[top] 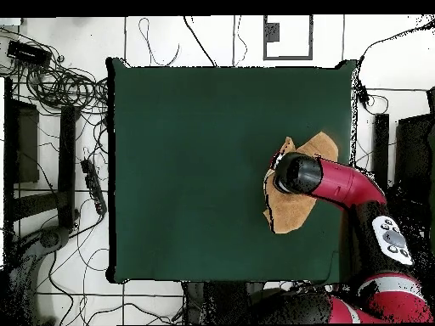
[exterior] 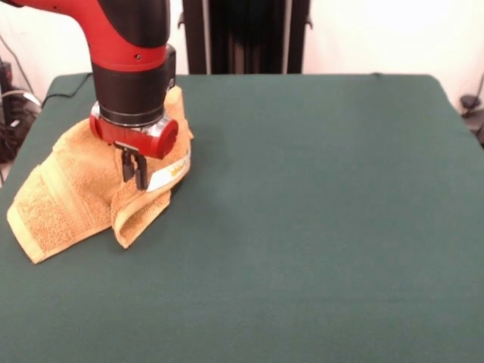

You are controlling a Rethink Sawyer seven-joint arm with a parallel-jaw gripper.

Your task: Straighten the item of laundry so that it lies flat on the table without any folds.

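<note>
On one table point(exterior: 318, 227), one folded towel point(exterior: 68, 197), one gripper point(exterior: 134, 168) above

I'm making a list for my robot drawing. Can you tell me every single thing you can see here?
towel: one, orange-tan, rumpled and folded over itself near one side edge of the table, with a white label at its folded edge
table: one, dark green cloth top, much bigger than the towel
cables: a tangle, black, on the white floor beside the table in the overhead view
dark stand: one, black, behind the table's far edge in the front view
robot arm: one, red and black, reaching over the towel
tool: one, black, pointing down at the towel's folded part; open or shut is unclear
</note>
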